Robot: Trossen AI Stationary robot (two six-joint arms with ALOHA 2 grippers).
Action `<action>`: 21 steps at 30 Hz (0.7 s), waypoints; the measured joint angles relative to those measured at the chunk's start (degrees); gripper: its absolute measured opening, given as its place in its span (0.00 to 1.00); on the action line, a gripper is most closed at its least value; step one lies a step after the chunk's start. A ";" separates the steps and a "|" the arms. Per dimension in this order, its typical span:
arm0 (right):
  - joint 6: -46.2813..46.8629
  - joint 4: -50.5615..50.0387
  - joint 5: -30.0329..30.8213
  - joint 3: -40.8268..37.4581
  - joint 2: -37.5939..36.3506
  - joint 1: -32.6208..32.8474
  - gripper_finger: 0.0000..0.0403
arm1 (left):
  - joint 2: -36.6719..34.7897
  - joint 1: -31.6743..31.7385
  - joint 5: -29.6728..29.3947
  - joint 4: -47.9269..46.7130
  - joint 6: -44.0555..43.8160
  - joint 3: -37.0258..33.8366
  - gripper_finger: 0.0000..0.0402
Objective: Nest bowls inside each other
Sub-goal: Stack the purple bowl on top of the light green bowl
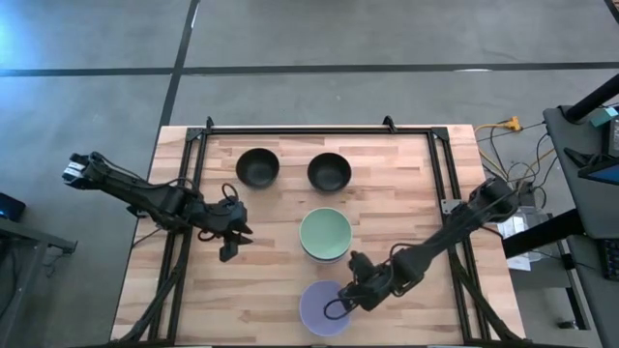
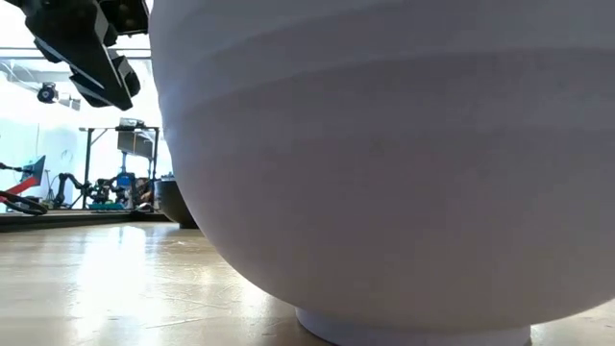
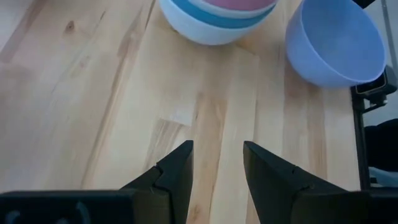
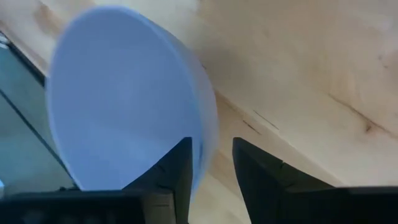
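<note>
A lavender bowl [image 1: 324, 309] stands on its foot [image 2: 413, 329] near the table's near edge and fills the low view. My right gripper [image 1: 346, 295] is open, with one finger inside and one outside the bowl's right rim [image 4: 204, 134]; a strip of table shows between wall and outer finger. A green bowl [image 1: 325, 232] tops a nested stack whose white, blue and pink layers [image 3: 214, 18] show in the left wrist view. Two black bowls [image 1: 257, 167] [image 1: 329, 172] stand apart at the far side. My left gripper [image 1: 232, 244] hovers open, left of the stack.
Bare wood lies between my left gripper and the stack, and along the table's left half [image 1: 193, 290]. A black frame [image 1: 319, 129] rims the table. The lavender bowl [image 3: 333, 40] sits close to the near edge, with little room beyond it.
</note>
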 joint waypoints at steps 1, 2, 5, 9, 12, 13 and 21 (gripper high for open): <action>-0.25 0.12 -1.15 0.00 0.42 -0.19 0.27 | 0.07 0.00 0.03 0.00 0.00 -0.04 0.31; -0.59 0.06 -2.01 0.00 0.81 -0.29 0.26 | 0.18 0.01 0.14 -0.04 0.00 -0.05 0.31; -1.88 0.03 -2.76 -0.02 1.25 -0.73 0.20 | 0.27 0.02 1.04 -0.02 0.00 -0.05 0.31; -5.16 -0.23 -2.76 -0.02 0.37 -1.48 0.06 | 0.18 0.02 1.17 0.03 0.00 -0.05 0.31; -6.66 -0.26 -3.29 -0.04 -0.86 -2.16 0.03 | 0.07 0.02 1.22 0.40 0.28 -0.05 0.31; -7.43 -0.86 -3.95 -0.06 -1.54 -2.45 0.03 | 0.16 0.02 1.22 0.59 0.41 -0.05 0.31; -12.14 -5.91 -5.27 1.18 -9.49 -4.92 0.03 | 0.36 0.02 1.20 0.76 0.96 -0.05 0.31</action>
